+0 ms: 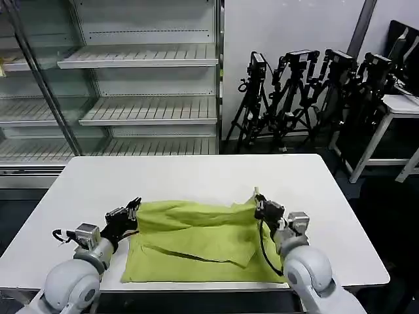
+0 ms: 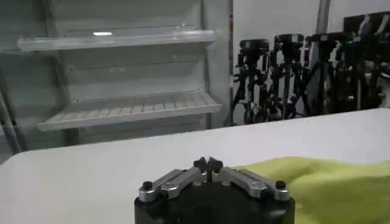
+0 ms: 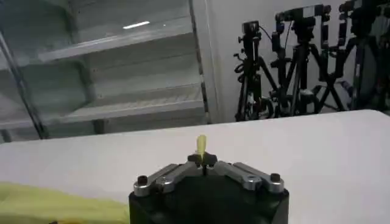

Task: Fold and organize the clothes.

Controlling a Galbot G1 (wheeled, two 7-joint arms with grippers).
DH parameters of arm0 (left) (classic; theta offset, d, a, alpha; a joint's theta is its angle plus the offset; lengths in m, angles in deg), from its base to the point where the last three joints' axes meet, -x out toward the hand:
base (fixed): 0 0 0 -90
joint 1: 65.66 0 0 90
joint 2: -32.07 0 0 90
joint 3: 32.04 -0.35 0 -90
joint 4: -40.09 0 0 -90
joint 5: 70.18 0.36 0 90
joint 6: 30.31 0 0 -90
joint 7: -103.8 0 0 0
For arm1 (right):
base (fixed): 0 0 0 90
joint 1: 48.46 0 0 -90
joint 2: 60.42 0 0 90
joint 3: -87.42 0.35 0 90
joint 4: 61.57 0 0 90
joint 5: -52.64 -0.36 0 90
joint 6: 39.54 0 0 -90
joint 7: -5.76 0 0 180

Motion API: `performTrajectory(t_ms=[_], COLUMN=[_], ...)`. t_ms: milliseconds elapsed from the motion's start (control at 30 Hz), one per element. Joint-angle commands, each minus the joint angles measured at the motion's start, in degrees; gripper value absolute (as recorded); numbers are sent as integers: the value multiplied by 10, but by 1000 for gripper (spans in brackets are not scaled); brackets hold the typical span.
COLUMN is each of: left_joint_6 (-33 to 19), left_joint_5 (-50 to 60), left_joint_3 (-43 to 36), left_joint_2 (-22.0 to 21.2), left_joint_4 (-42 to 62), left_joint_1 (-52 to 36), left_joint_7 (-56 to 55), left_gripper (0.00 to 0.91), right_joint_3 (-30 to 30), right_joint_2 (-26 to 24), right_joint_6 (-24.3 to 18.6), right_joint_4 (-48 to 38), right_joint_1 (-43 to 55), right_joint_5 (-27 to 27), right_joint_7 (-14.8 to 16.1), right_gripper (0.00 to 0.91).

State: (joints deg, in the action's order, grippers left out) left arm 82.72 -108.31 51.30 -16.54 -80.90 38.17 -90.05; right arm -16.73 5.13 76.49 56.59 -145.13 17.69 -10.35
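— Right gripper (image 1: 259, 205) sits at the far right corner of the shirt (image 1: 196, 239), fingers pressed together on a small peak of the lime fabric; from its wrist camera a yellow tip (image 3: 201, 145) pokes up between the closed fingertips.

— And the left gripper (image 1: 134, 208)?

— At the far left corner, fingertips together as well. Its wrist camera shows them meeting with no gap, the shirt (image 2: 329, 185) just beside them. I judge it is pinching the edge, but the cloth between the tips is not plainly visible.

— Where does the shirt lie?

— On the near half of the white table (image 1: 196, 173), spread wide, reaching close to the front edge. One layer is already turned over: a diagonal flap (image 1: 216, 248) crosses the middle with a loose wrinkled edge.

— So how far along is it?

— Partway, I'd say. It forms a rough rectangle, still broad and rumpled. At least one more fold and some tidying look to be left.

— Any writing or label?

— None readable. No print or tag faces up.

— What's behind?

— Bare shelves (image 1: 137, 62) and a row of tripods (image 1: 308, 91).
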Motion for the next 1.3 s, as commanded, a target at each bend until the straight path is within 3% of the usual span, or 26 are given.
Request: performTrajectory(t_ms=[33, 600, 633, 667, 700, 867, 967, 1300], left_joint_6=[-4, -10, -9, -2, 0, 8, 6, -4], left_joint_5=[31, 137, 137, 141, 145, 154, 144, 93], left_joint_3=[19, 22, 19, 13, 10, 8, 14, 31], left_joint_2=[2, -15, -17, -21, -25, -32, -37, -113], left_joint_4=[-27, -34, -33, -32, -32, -43, -60, -91], left_joint_1=[57, 147, 145, 139, 134, 133, 137, 151], left_joint_7=[11, 47, 47, 46, 46, 43, 37, -58], left_gripper=[20, 20, 40, 484, 907, 907, 907, 907], right_joint_3=[42, 63, 59, 54, 50, 48, 55, 97], right_joint_2=[-7, 18, 18, 20, 21, 24, 24, 33], right_joint_6=[-9, -24, -21, -16, -10, 2, -25, -40], right_joint_4=[41, 45, 45, 45, 46, 56, 67, 137], right_joint_1=[-86, -169, -170, -170, -171, -176, -188, -235], right_joint_5=[22, 90, 93, 101, 105, 141, 188, 203], right_joint_7=[22, 60, 61, 63, 61, 57, 56, 41], right_gripper=[0, 10, 242, 907, 907, 907, 907, 907])
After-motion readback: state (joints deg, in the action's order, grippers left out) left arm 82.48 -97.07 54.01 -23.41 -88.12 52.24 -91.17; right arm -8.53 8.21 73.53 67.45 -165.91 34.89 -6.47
